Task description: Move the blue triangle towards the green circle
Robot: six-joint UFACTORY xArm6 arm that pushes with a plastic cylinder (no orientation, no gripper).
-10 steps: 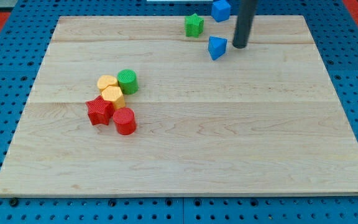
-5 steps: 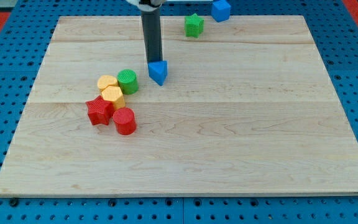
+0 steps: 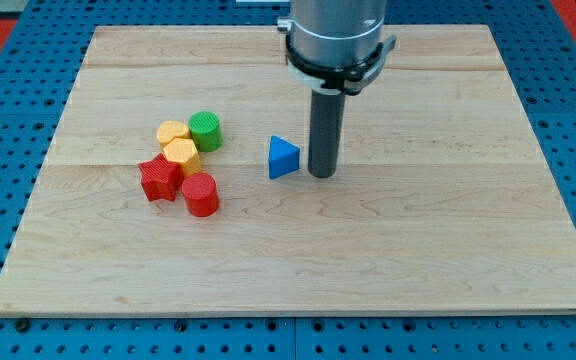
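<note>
The blue triangle (image 3: pixel 282 158) lies on the wooden board (image 3: pixel 418 250) near its middle. The green circle (image 3: pixel 205 130) sits to the view's left of it, about a block and a half's width away, at the top right of a cluster of blocks. My tip (image 3: pixel 321 174) rests on the board just to the view's right of the blue triangle, close to it or touching it. The rod and its grey mount rise toward the view's top.
Two yellow blocks (image 3: pixel 176 142) touch the green circle at its lower left. A red star (image 3: pixel 158 178) and a red cylinder (image 3: pixel 200 194) lie just below them. The arm's mount hides the board's top middle.
The blue triangle has moved from the top right toward the left and down to the middle. My tip went from its upper right to its right side. The mount now hides the top blocks.
</note>
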